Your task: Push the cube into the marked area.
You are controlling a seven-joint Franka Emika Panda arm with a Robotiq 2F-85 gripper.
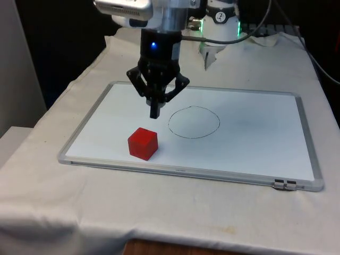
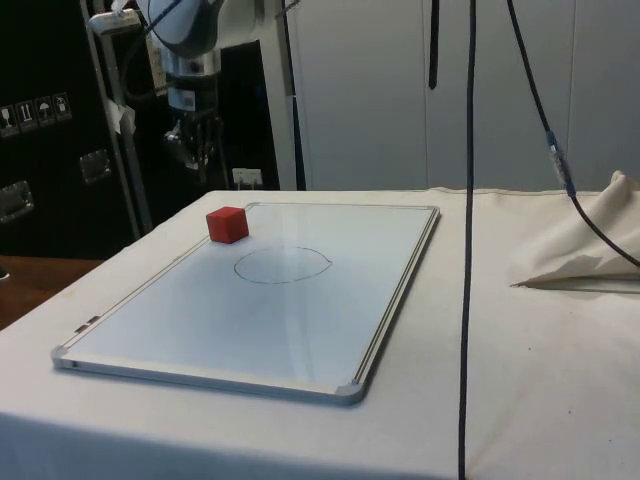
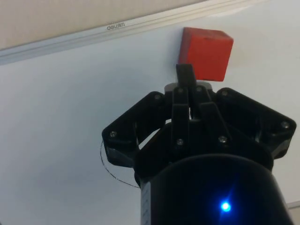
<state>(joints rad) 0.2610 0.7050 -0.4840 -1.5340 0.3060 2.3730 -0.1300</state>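
The gripper [image 1: 154, 112] hung at upper centre of the front view, its fingers pinched together on nothing, tips well above the whiteboard [image 1: 255, 154]. The red cube [image 1: 143, 143] sat below it, left of centre, near the board's lower edge and outside the drawn circle [image 1: 194, 122], which lay just to its right. I took this for the approach step: nothing touched the cube yet. The next move, I judged, called for dropping the tips behind the cube's left side and shoving it rightward and slightly up-frame. I counted one cube, one circle, one board, one gripper.
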